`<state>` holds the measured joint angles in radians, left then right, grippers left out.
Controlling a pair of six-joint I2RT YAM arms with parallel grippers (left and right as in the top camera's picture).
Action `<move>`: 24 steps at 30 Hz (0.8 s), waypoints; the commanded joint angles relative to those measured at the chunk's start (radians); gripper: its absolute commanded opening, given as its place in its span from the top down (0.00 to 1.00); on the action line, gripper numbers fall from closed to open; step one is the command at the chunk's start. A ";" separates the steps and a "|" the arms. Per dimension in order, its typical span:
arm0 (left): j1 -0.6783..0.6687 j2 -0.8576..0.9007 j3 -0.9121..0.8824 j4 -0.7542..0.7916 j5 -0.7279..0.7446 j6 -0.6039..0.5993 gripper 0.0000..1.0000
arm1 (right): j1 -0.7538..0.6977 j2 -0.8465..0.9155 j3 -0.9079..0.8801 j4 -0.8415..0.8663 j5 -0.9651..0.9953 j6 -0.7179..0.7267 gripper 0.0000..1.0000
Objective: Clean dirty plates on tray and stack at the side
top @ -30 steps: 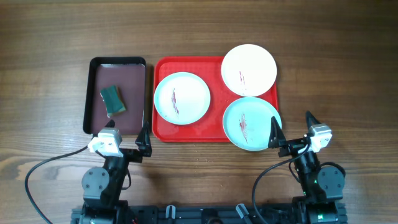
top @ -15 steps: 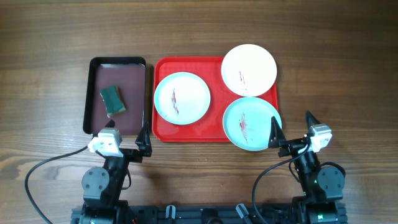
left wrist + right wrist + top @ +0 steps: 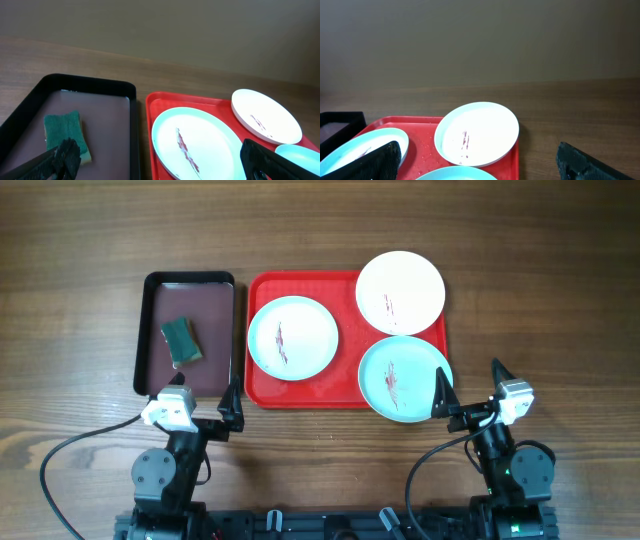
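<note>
Both grippers are held up at the near edge of the wooden table (image 3: pixel 80 240), and both have their two black fingers spread wide apart, with nothing between them. Seen from overhead, the left gripper (image 3: pixel 207 392) is at about 8 o'clock from the large bright red rectangular plastic tray (image 3: pixel 345 388). The right gripper (image 3: pixel 468 385) is at about 4 o'clock from it.

Three round shallow plates lie on the red tray, each one with a thin reddish-brown smear near its centre. With the tray as the clock face and 12 o'clock on the side away from the robot, the first pale blue plate (image 3: pixel 293 337) sits at 9 o'clock, fully inside the rim. The white plate (image 3: pixel 400 291) sits at about 1 o'clock and covers the far right corner of the tray. The second pale blue plate (image 3: pixel 404 377) sits at about 4 o'clock. It reaches over the right rim, and its edge is just beside the inner finger of the right gripper.

At 9 o'clock from the red tray, just beside it, lies a smaller dark maroon tray with a black rim (image 3: pixel 205 310). A green rectangular sponge (image 3: pixel 181 341) rests inside this tray.
</note>
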<state>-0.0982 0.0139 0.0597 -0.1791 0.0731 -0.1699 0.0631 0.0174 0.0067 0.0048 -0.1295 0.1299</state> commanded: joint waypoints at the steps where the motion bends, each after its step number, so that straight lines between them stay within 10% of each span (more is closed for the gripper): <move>1: -0.004 -0.005 -0.008 0.005 -0.006 -0.010 0.00 | 0.004 -0.003 -0.002 0.004 -0.005 0.005 0.00; 24: -0.004 0.193 0.359 -0.096 0.032 -0.020 0.00 | 0.004 0.219 0.265 0.046 -0.284 -0.042 0.00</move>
<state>-0.0982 0.1223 0.3183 -0.2588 0.0807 -0.1783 0.0631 0.1642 0.1875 0.0460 -0.3336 0.1287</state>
